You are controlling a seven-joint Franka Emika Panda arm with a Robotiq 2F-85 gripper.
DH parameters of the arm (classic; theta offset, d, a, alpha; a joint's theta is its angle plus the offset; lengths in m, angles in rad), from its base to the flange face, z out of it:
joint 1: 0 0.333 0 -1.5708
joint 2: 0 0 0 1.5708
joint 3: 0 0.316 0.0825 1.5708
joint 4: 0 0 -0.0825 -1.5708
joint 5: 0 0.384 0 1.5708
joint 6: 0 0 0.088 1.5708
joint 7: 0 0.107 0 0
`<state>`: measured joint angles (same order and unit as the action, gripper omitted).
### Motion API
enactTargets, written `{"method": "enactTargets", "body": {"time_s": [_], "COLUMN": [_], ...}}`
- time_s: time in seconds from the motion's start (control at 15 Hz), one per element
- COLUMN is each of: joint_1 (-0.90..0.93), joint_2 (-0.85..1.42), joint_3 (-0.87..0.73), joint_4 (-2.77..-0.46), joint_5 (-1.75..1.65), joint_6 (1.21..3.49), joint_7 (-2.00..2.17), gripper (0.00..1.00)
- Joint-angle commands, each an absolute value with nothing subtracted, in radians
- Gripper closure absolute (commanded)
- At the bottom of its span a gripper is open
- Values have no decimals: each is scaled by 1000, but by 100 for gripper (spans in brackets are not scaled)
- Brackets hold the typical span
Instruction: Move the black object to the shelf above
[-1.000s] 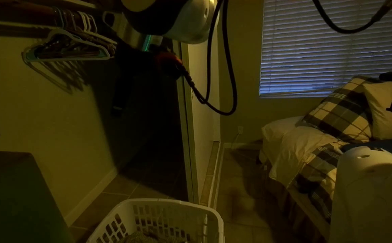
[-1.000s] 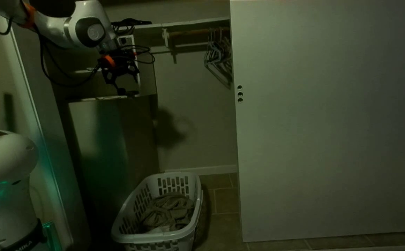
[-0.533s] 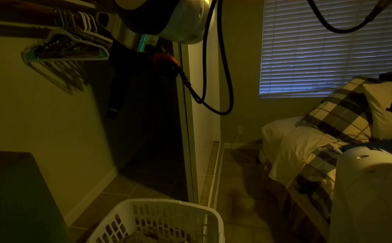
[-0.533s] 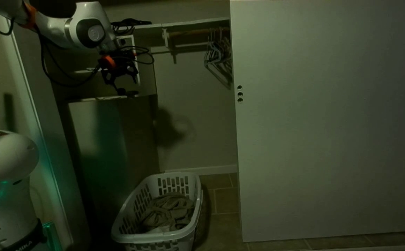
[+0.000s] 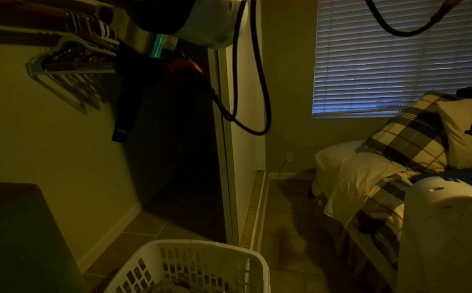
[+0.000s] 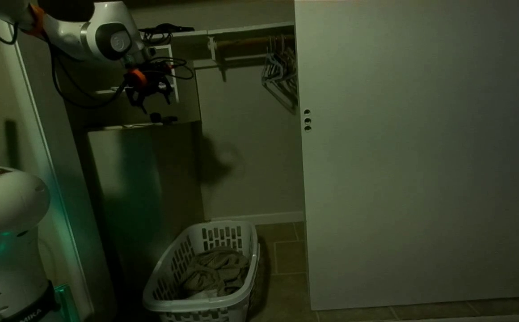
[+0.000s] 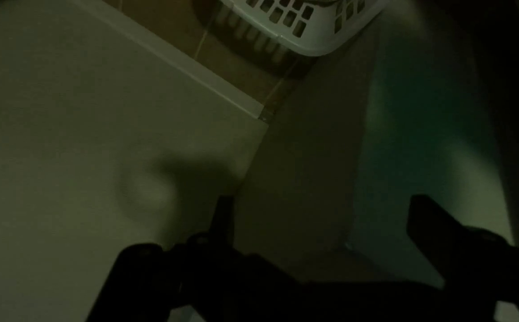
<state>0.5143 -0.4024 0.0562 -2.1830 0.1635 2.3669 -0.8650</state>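
Fingers (image 7: 433,232) stand spread, holding nothing. In an exterior view, the black object (image 6: 168,119) lies at their five o'clock; recommend centring above it before descending.

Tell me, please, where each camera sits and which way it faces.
Exterior view: apart from the white robot body, facing white slatted blinds and plaid bedding; body at right, white arm at top.
Exterior view: also apart, facing white sliding door; arm, body, black gripper at left.
Wrist view: on the arm, facing down onto pale wall and brown tiles; black fingers below.
All share the white plastic laundry basket.
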Motion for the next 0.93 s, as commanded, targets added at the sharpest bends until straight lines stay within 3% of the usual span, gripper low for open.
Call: {"method": "enactTargets", "body": {"time_s": [0.0, 0.47, 0.53, 0.87], "joint_1": [549, 530, 501, 490], "joint_2": [-270, -40, -127, -47], "joint_3": [99, 225, 241, 268], "joint_4": [-2014, -1766, -1863, -1793], "joint_5": [244, 326, 292, 293], "joint_6": [2347, 2336, 2362, 2363], "joint_7": [-997, -1185, -1119, -1150], "gripper": [0, 0, 0, 0]}}
